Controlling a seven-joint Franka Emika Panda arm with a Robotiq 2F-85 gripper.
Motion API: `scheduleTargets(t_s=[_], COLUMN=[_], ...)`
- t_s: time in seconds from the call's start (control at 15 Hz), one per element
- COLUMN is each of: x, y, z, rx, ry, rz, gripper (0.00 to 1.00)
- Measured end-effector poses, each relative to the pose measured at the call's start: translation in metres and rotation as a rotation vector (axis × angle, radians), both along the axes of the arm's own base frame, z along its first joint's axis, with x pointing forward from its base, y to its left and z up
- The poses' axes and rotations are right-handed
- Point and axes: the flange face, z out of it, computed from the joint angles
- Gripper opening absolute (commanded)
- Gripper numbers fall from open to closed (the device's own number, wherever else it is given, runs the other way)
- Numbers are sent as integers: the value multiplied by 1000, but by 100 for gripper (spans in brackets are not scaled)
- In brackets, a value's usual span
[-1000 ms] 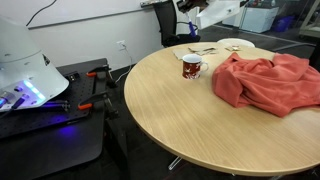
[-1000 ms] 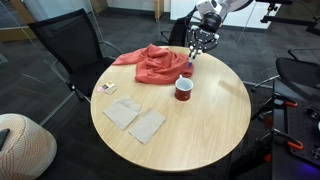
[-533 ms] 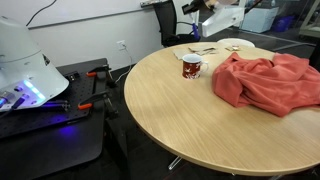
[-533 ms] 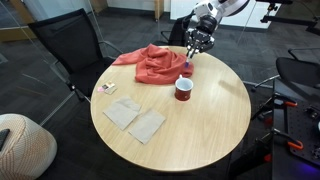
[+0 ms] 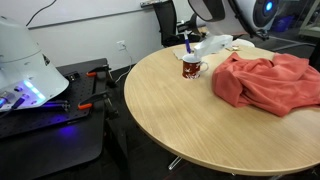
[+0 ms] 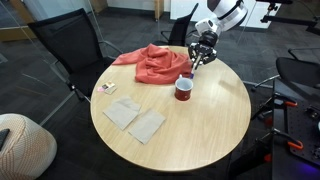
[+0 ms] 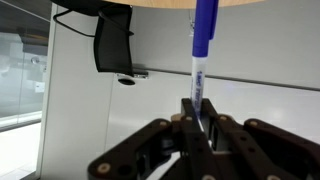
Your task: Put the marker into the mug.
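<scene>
The dark red-brown mug [image 5: 191,67] with white markings stands upright on the round wooden table [image 5: 200,125], and also shows in an exterior view [image 6: 184,88]. My gripper [image 6: 202,58] hangs just above and behind the mug, shut on the blue-purple marker [image 5: 187,44]. In an exterior view the marker [image 6: 194,69] slants down from the fingers toward the mug's rim. In the wrist view the marker [image 7: 203,45] sticks straight out from between the closed fingers [image 7: 200,112]. The mug is out of the wrist view.
A crumpled red cloth [image 5: 265,80] lies beside the mug and shows in both exterior views [image 6: 150,65]. Two tan napkins [image 6: 135,118] and a small card [image 6: 107,88] lie on the table. A pale pouf [image 5: 235,43] sits across the table from the gripper. Black chairs [image 6: 70,45] ring the table.
My gripper has come down and over toward the mug with the marker still in it. The marker's tip now hangs close above the mug. The mug and cloth have not moved.
</scene>
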Motion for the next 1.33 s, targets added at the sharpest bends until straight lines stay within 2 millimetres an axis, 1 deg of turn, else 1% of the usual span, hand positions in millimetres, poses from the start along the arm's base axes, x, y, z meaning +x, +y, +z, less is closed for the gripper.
scheduleTargets(t_s=[0.2, 0.33, 0.73, 1.13, 1.27, 1.33], x=[2, 3, 6, 9, 10, 10], y=[4, 8, 17, 13, 12, 11], z=[1, -2, -26, -42, -48, -51], rx=[19, 29, 4, -52, -69, -78], ry=[-13, -13, 2, 3, 5, 6], rz=[11, 14, -9, -64, -81, -90], gripper=[3, 3, 3, 3, 39, 44])
